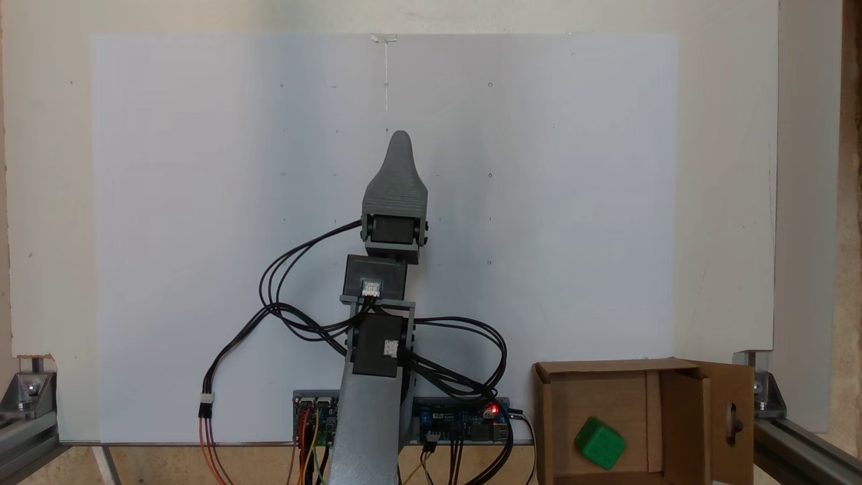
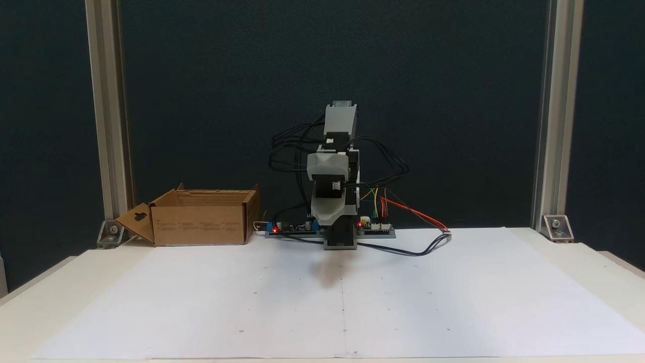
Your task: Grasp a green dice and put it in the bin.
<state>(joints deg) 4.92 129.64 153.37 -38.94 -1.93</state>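
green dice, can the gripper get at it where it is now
Probably yes: the green dice lies in the bin, whose top is open, and the gripper is empty-looking over the paper.

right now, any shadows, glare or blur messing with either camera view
In a fixed view from above, light is even and the green dice inside the bin reads sharp, with slight shade in the box. In a fixed view from the front, the backdrop is very dark and a faint soft shadow lies on the white paper before the arm; no glare.
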